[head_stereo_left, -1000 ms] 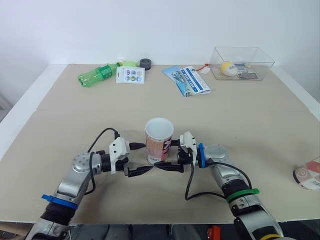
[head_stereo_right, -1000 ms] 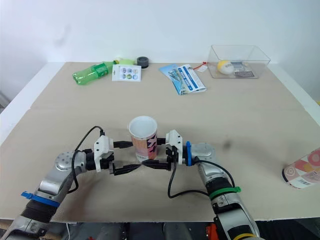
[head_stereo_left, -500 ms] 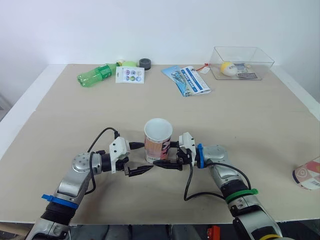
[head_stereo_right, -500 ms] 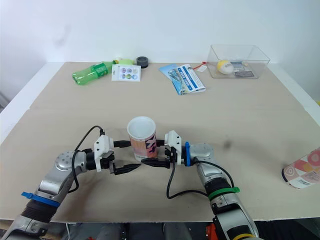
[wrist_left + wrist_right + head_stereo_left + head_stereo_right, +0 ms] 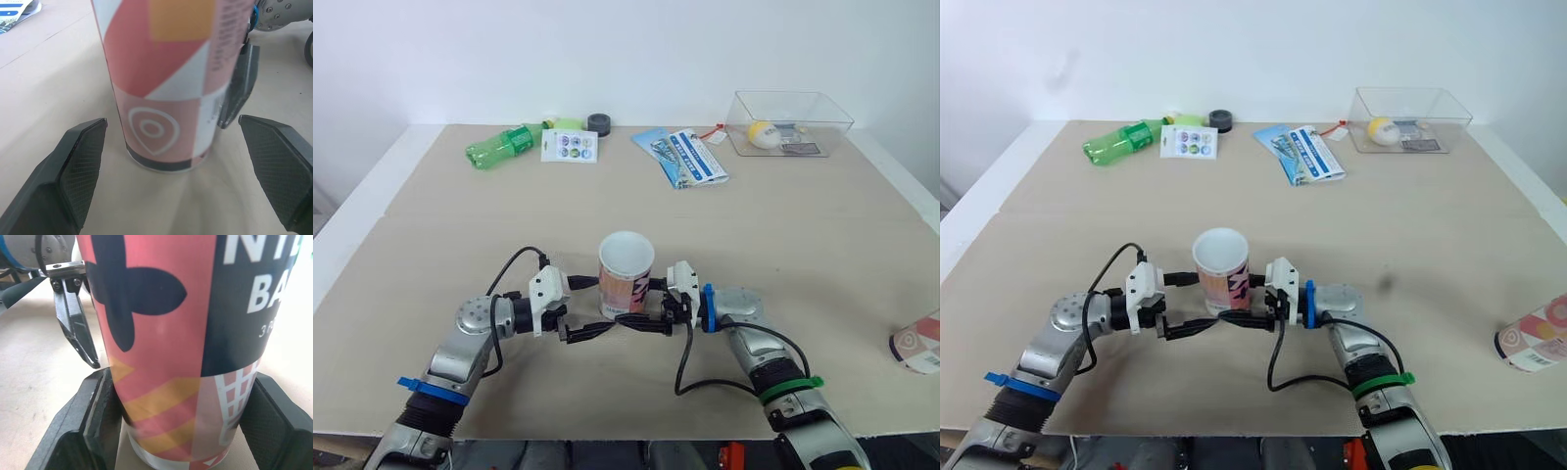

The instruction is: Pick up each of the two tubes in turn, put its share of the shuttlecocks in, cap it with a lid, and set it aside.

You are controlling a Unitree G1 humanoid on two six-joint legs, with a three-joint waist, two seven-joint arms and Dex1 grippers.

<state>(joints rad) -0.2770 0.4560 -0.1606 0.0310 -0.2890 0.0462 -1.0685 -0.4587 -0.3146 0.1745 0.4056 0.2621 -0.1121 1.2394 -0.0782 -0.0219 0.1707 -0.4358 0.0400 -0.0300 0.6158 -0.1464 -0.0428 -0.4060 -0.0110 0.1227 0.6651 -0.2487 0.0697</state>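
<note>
tube point(image 5: 626, 284) is standing upright on the table point(image 5: 803, 245), front-centre, with a gripper on each side. its white round top is facing the head camera; can't tell if that's a lid or the open mouth

right gripper point(image 5: 183, 382) is sitting on the tube's right. the head views are showing one black finger crossing in front of the tube and hiding the other. the right wrist view is filling that in: both fingers point(image 5: 95, 416) are lying flush against the tube low down, one per side, no gap visible, so it's clamping the tube. the base looks to be resting on the table

left gripper point(image 5: 171, 122) is sitting on the tube's left. the left wrist view is showing its fingers point(image 5: 80, 161) spread wide, the tube centred ahead of them, bare table showing on both sides, nothing touching. that view is also catching one right-gripper finger lying against the tube wall

second tube point(image 5: 1533, 338) is lying at the table's right edge, well apart. the right eye view is showing more of it; the left eye view is cropping it

along the back: green bottle point(image 5: 504, 147), sticker card point(image 5: 570, 147), black roll point(image 5: 598, 123), blue leaflets point(image 5: 680, 157), clear box point(image 5: 790, 122) holding a yellow ball point(image 5: 762, 134)
</note>
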